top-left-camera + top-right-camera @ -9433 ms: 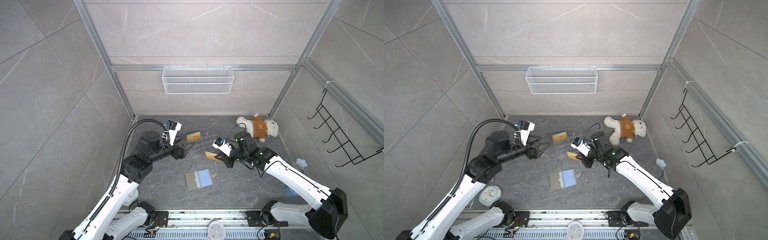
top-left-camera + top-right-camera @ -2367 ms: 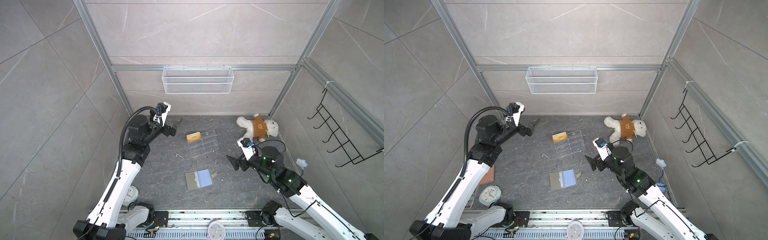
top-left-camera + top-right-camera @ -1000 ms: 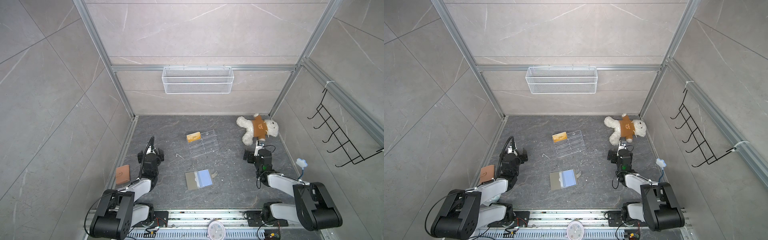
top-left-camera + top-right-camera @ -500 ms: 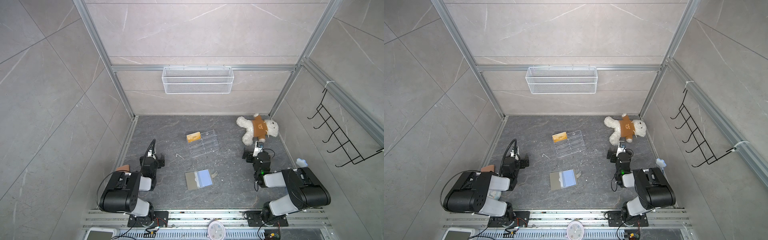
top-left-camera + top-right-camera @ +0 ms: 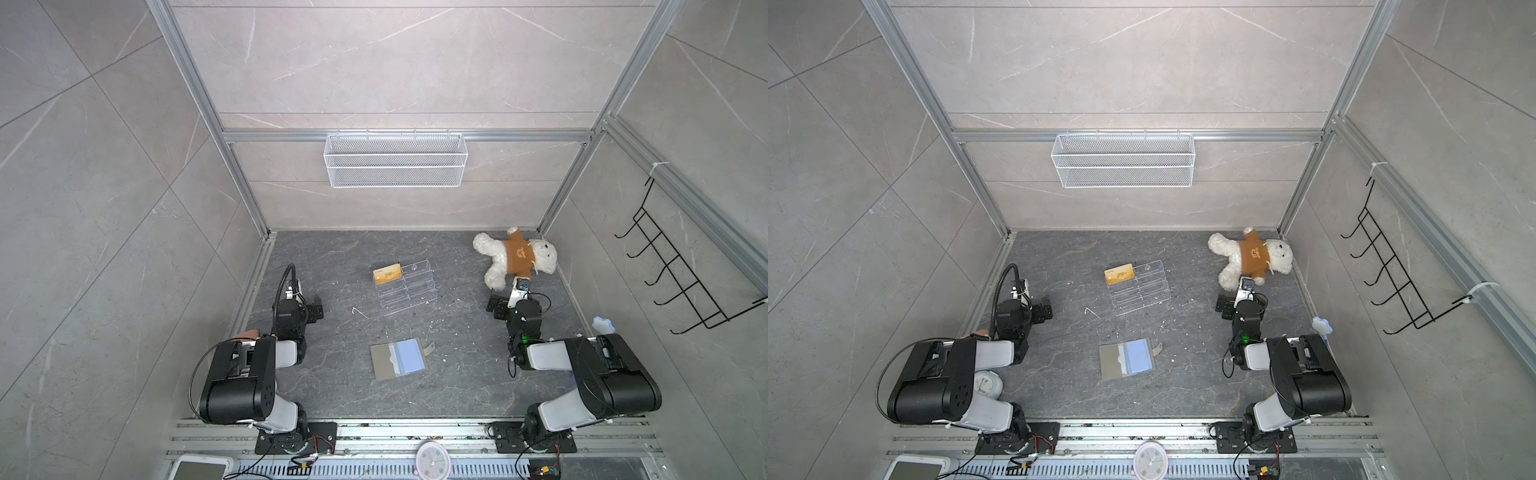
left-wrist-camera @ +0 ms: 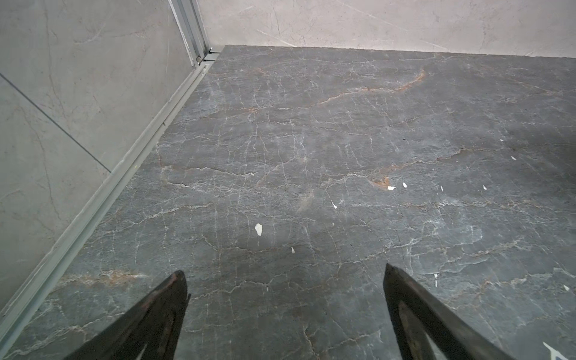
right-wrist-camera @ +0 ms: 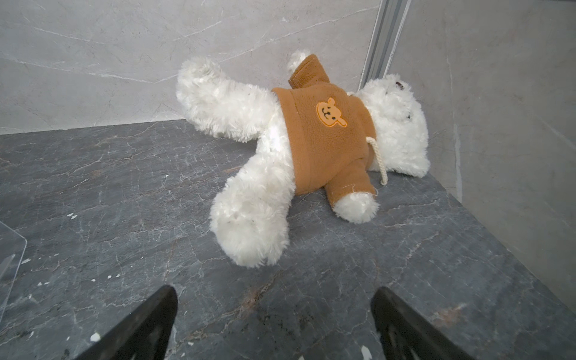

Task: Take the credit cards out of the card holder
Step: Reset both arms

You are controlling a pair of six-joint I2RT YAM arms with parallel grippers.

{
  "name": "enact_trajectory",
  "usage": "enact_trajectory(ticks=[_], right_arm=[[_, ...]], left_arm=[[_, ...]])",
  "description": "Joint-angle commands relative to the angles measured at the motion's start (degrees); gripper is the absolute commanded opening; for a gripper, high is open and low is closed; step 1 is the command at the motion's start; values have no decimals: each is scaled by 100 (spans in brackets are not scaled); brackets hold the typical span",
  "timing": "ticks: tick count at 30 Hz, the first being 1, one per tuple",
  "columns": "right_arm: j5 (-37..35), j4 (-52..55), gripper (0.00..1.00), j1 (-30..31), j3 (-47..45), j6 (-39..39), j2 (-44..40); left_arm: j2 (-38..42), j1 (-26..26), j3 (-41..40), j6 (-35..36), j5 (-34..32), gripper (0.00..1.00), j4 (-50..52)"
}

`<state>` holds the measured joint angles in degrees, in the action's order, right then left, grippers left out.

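The flat grey fabric card holder (image 5: 399,358) lies unfolded, light blue panel up, in the middle of the dark stone worktop (image 5: 457,390), well apart from both arms. The left fingers (image 6: 162,305) and right fingers (image 7: 149,318) are spread wide and empty at either side, the right ones near a white plush bear (image 7: 311,134). One gold-orange credit card (image 5: 387,273) stands in a clear acrylic tiered stand (image 5: 409,293) beyond the holder; any cards in the holder's slots are too small to tell.

The grey card holder (image 5: 399,359) lies open, flat on the bench (image 5: 457,386), light blue panel up. A gold-orange credit card (image 5: 387,273) stands, seemingly tilted, in the rear tier of a clear stand (image 5: 409,291), well apart.
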<state>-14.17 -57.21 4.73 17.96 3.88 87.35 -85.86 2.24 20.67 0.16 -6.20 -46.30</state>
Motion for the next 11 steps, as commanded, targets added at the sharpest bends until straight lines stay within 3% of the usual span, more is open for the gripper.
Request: enact_trajectory(ticks=[1, 11], right_arm=[[-132, 72, 100, -8, 43, 31, 19], [-129, 96, 100, -10, 52, 37, 9]], left_arm=[[-21, 14, 52, -99, 112, 100, -96], [-9, 16, 43, -102, 111, 100, -107]])
